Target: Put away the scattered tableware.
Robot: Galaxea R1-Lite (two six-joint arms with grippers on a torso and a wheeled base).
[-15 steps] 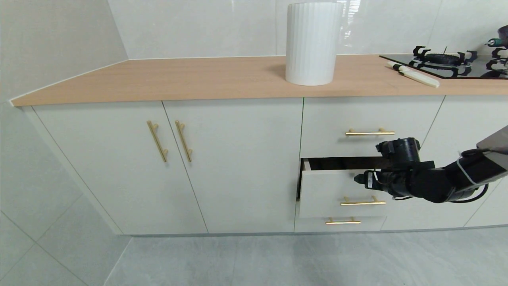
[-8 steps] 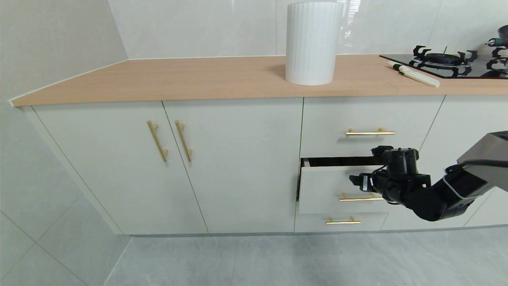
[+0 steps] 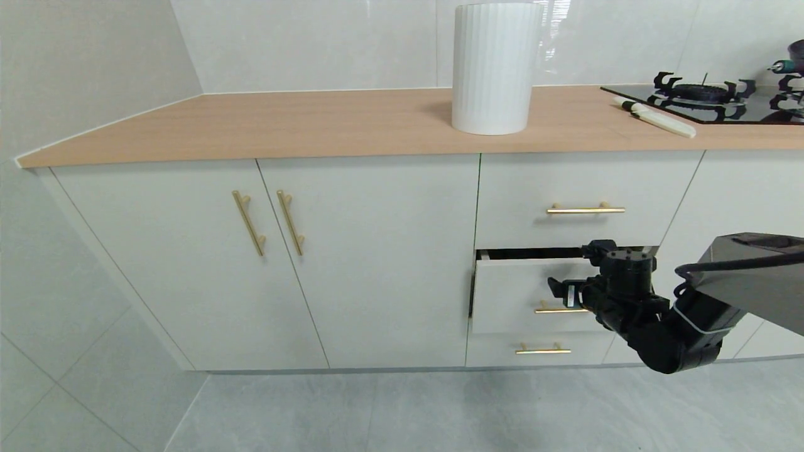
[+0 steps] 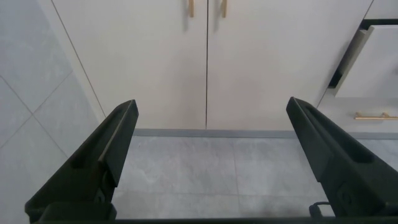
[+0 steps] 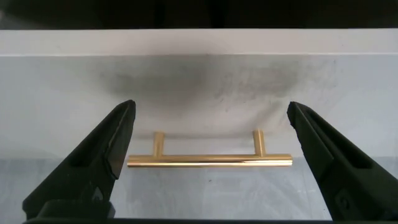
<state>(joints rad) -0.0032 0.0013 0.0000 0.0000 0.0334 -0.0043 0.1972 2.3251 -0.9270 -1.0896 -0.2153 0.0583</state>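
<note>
A pale knife [image 3: 656, 119] lies on the wooden counter [image 3: 282, 125] beside the hob. Below it, the middle drawer [image 3: 512, 295] stands out a little, with a dark gap along its top. My right gripper [image 3: 556, 290] is open and sits right at the drawer front, just above the gold handle [image 3: 553, 309]. In the right wrist view the right gripper [image 5: 211, 155] spans that handle [image 5: 209, 162] with nothing between its fingers. My left gripper [image 4: 211, 155] is open and empty, low over the floor, facing the cabinet doors.
A tall white ribbed container [image 3: 494, 68] stands on the counter. A black gas hob [image 3: 716, 100] is at the far right. Closed drawers sit above [image 3: 584, 210] and below [image 3: 543, 349] the middle one. Grey tile floor [image 3: 377, 414] lies in front.
My right arm has moved toward the cabinet and slightly left. The middle drawer has slid inward, and the gap above it has narrowed.
</note>
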